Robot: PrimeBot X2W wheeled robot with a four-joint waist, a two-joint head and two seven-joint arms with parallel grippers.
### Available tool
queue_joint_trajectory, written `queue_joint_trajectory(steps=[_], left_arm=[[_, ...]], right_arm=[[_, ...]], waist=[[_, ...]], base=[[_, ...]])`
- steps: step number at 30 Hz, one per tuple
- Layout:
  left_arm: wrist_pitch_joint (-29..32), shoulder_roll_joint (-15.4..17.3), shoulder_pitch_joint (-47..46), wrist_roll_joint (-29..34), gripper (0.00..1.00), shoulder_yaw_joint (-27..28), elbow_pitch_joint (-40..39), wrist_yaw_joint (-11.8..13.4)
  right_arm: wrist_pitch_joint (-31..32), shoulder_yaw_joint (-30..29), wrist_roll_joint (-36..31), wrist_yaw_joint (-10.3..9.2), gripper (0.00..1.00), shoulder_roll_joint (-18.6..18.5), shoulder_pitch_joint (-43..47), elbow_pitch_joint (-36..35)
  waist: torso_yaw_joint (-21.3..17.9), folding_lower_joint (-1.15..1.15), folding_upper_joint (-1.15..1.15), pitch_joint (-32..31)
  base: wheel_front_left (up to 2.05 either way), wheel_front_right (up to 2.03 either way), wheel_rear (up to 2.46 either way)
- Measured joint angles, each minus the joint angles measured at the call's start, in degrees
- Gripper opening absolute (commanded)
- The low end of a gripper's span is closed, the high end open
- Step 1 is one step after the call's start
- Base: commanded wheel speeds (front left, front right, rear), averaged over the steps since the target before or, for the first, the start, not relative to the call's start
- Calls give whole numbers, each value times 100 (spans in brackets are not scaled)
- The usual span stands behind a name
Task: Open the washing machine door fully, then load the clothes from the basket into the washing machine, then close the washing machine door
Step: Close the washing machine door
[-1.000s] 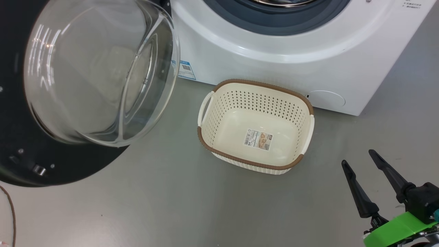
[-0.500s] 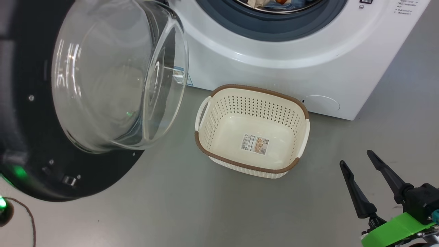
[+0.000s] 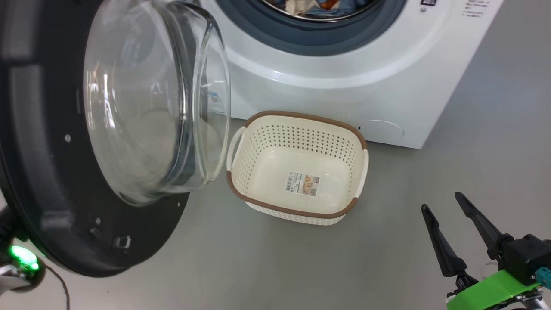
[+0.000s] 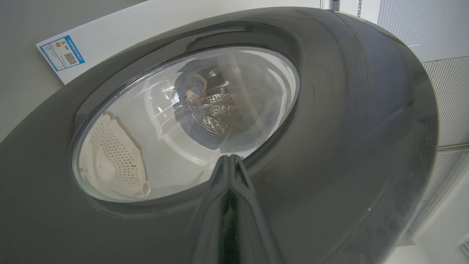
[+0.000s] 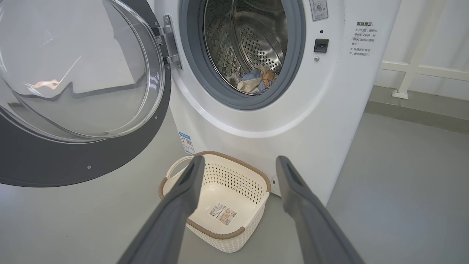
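The washing machine door (image 3: pixel 51 172) stands part-way open at the left, its clear glass bowl (image 3: pixel 146 107) bulging toward the basket. In the left wrist view my left gripper (image 4: pixel 229 158) is shut, its tips against the door's (image 4: pixel 348 128) glossy outer face at the lower edge of the glass. The clothes (image 5: pixel 256 80) lie in the drum of the washing machine (image 3: pixel 327 99): blue and cream fabric, also seen as clothes (image 3: pixel 301 6) at the head view's top edge. The basket (image 3: pixel 241 198) sits on the floor before the machine, holding nothing but its label. My right gripper (image 3: pixel 441 201) hangs open to the basket's right, holding nothing.
Grey floor (image 3: pixel 473 142) spreads right of the machine and in front of the basket. A green-lit part of my left arm (image 3: pixel 21 258) shows behind the door's lower edge. A white rail (image 5: pixel 421 69) runs along the wall right of the machine.
The door has swung toward the machine, its bowl turning more edge-on and nearer the basket. The head camera has shifted, bringing the drum's clothes and the green-lit arm part into view. The right gripper keeps its place.
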Motion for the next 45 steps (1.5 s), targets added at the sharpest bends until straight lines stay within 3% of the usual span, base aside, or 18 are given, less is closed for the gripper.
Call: queue_joint_trajectory(steps=[12,21,38,45], left_arm=[[124,-149,309,124,0,-445,-907,194],[177,-283,304,172,0,-641,-1162,243],[24,-737,-247,265,0,-909,-675,241],[-66,-927,-638,394,0,-985,-215,118]], right_arm=[[-145,32,0,0,100,143,-10,159],[-301,47,13,0,100,243,-102,316],[-531,105,60,0,100,363,-371,552],[-599,168,98,0,100,403,-414,666]], waist=[[-389,0,0,-14],[-864,0,0,7],[-1820,0,0,80],[-2196,0,0,107]], base=[[0,0,0],[0,0,0],[0,0,0],[0,0,0]])
